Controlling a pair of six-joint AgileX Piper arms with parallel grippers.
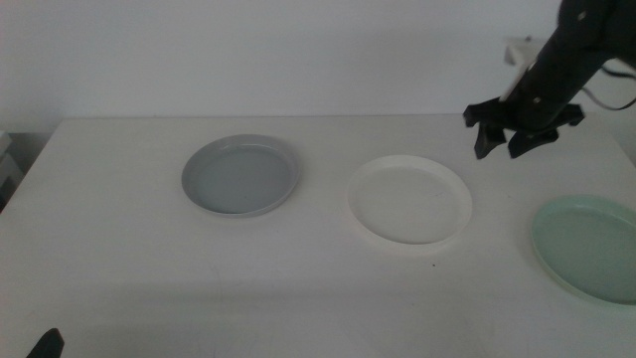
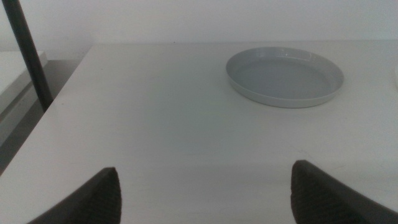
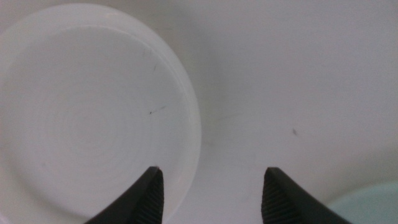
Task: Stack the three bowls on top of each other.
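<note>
Middle view shows all three bowls lying apart on the worktop (image 1: 119, 288), none stacked yet: grey bowl (image 1: 240, 176) to my left, white bowl (image 1: 409, 198) in the centre, mint bowl (image 1: 588, 247) at the right edge, partly cut off by the frame.

My right claw (image 1: 509, 139) hangs in the air beyond the white bowl's far right rim, jaws apart and empty. My wrist camera looks down on the gap between the white bowl and the mint one, with the white rim just beside one jaw and a sliver of mint at the corner. My left claw (image 2: 205, 193) waits in the air at the near left corner, jaws wide apart, holding nothing, with the grey bowl well ahead of it.

I judge the step in hand to be a first pick, though whether white or mint is the target I cannot tell for sure. To do it well, I should come down so one jaw goes inside the low rim and the other outside, pinch the rim squarely, then lift level so the shallow dish does not tip or slide.
</note>
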